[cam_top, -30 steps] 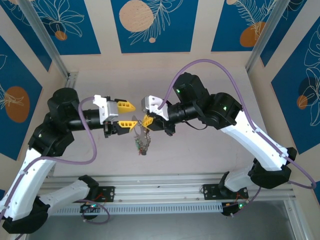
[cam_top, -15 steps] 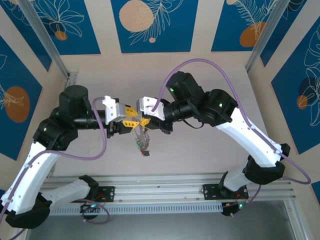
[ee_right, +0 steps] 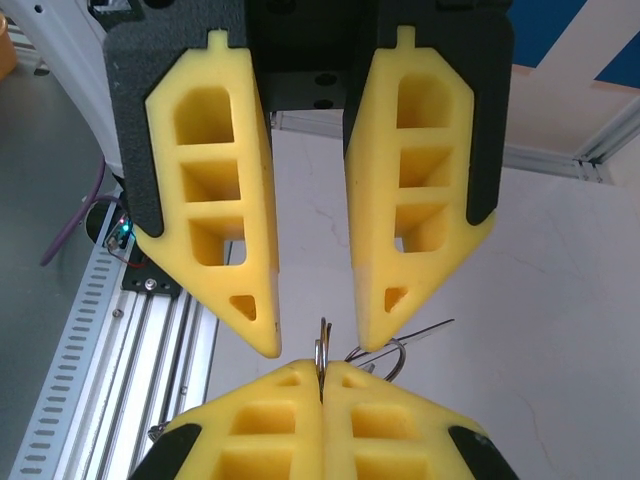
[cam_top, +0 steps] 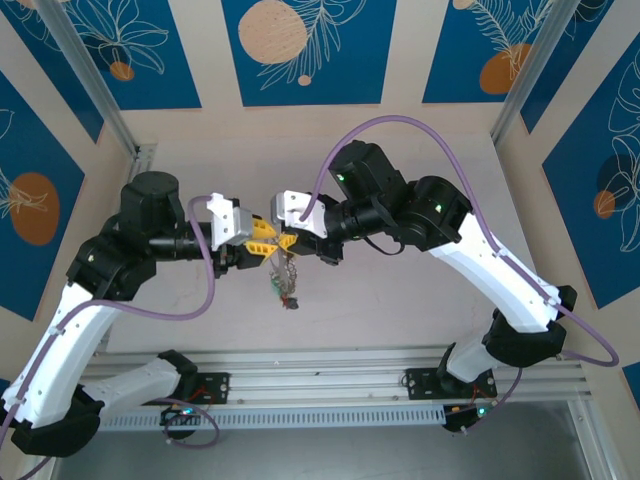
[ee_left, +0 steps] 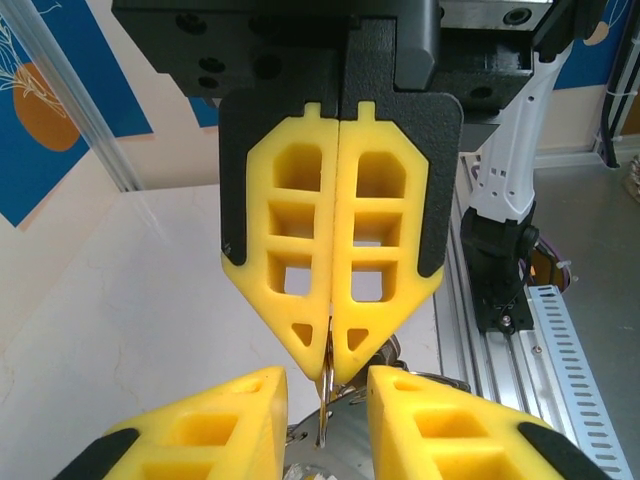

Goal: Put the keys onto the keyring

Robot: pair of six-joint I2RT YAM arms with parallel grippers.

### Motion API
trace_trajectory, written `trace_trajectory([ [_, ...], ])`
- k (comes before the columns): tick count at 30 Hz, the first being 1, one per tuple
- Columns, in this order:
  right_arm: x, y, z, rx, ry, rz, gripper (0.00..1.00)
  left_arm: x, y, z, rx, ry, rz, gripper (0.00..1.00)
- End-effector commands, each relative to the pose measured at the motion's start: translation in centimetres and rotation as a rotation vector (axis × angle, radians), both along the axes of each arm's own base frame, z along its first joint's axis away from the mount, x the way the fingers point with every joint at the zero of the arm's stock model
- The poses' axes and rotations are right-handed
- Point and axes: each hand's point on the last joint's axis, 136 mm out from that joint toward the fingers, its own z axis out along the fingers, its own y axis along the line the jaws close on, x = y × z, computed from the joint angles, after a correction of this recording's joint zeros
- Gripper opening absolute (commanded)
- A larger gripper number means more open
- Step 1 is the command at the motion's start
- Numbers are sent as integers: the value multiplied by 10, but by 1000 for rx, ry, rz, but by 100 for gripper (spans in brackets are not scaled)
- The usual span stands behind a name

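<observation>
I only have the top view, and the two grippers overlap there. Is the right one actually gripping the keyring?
Observer: Yes. In the left wrist view the right gripper is shut, pinching the thin edge of the keyring between its tips.
Operator: And the left jaws?
Observer: In the right wrist view the left gripper is open, one fingertip either side of that ring, with gaps showing.

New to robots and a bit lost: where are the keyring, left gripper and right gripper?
keyring [cam_top: 284,287], top view, hanging bunch of keys.
left gripper [ee_right: 318,338], right wrist view, gap between fingertips.
right gripper [ee_left: 328,368], left wrist view, seam of closed fingertips.
</observation>
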Motion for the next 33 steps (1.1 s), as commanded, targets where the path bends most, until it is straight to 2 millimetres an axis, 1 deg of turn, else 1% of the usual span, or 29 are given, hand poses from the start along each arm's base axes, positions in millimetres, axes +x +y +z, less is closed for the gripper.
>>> trace_trajectory([
  [1, -4, 2, 22, 66, -25, 28, 0, -2, -2, 6, -11, -26, -17, 26],
  [4, -6, 2, 22, 68, -18, 37, 0, -1, -3, 5, -8, -22, -18, 23],
  [8, -8, 2, 23, 75, -15, 44, 0, 2, -4, 3, -3, -17, -15, 22],
  [9, -9, 1, 23, 77, -16, 44, 0, 1, -4, 3, -6, -19, -15, 20],
  [11, -9, 1, 22, 75, -14, 44, 0, 1, -5, 4, -8, -17, -19, 10],
  [14, -10, 1, 22, 79, -16, 48, 0, 2, -5, 3, -9, -17, -16, 1],
  [15, -10, 1, 23, 82, -18, 47, 0, 4, -5, 3, -9, -17, -11, 0],
  [22, -13, -1, 28, 109, -23, 52, 0, 7, -6, 3, -34, -22, 7, 0],
  [23, -12, -1, 27, 104, -21, 46, 2, 8, -6, 3, -40, -25, 11, 0],
  [24, -11, -1, 26, 100, -17, 40, 11, 9, -7, 3, -44, -26, 16, 0],
  [26, -11, -3, 24, 99, -4, 34, 22, 10, -8, 4, -54, -23, 13, 0],
  [28, -12, -5, 22, 101, 13, 28, 24, 9, -9, 7, -70, -23, 5, 0],
  [33, -10, -10, 18, 112, 46, 4, 23, -2, -10, 18, -121, -14, -37, 0],
])
